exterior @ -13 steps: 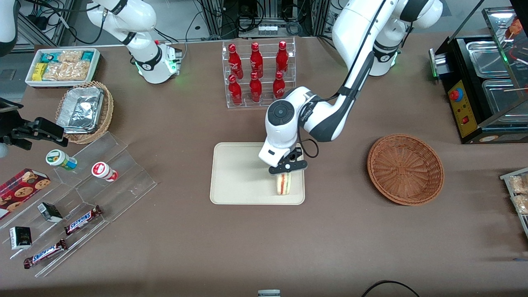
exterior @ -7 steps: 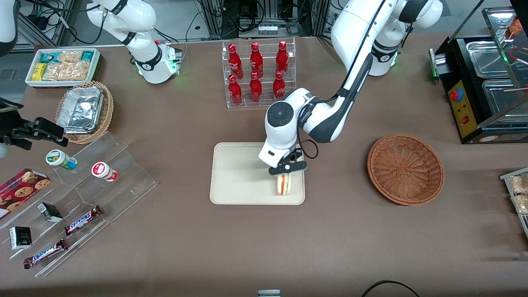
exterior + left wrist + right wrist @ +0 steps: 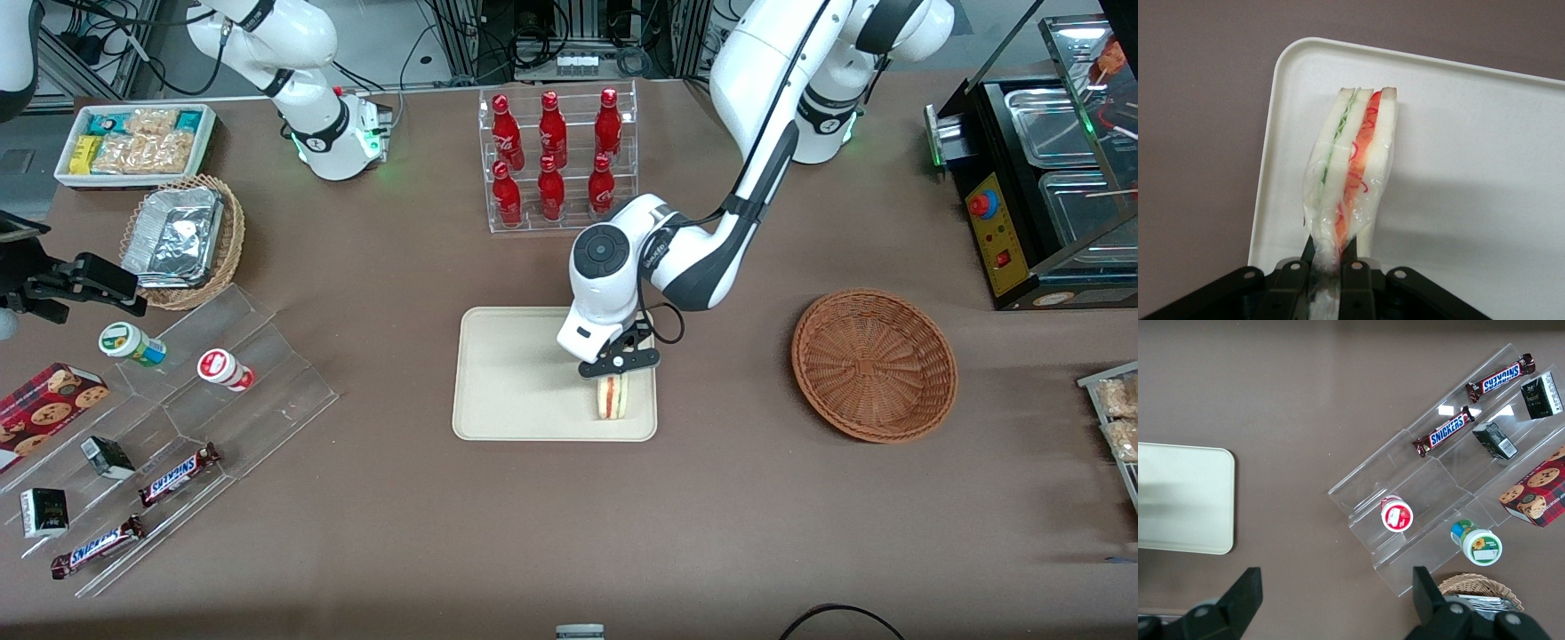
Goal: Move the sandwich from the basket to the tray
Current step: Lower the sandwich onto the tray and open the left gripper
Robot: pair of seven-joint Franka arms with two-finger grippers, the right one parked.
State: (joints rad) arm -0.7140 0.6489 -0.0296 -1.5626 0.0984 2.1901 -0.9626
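The sandwich (image 3: 611, 397) (image 3: 1355, 160), a wrapped white wedge with red and green layers, stands on edge on the cream tray (image 3: 516, 373) (image 3: 1485, 167). It is in the tray's corner nearest the front camera, toward the working arm's end. My left gripper (image 3: 613, 372) (image 3: 1331, 263) sits just above it, shut on the sandwich's narrow wrapped end. The brown wicker basket (image 3: 874, 363) holds nothing and lies on the table toward the working arm's end, apart from the tray.
A clear rack of red bottles (image 3: 556, 160) stands farther from the camera than the tray. An acrylic snack stand (image 3: 178, 427), a foil-filled wicker basket (image 3: 182, 240) and a white snack bin (image 3: 133, 142) lie toward the parked arm's end. A black appliance (image 3: 1049, 178) sits past the basket.
The arm's upper links have shifted very slightly. The gripper and the sandwich stay in the same spot on the tray.
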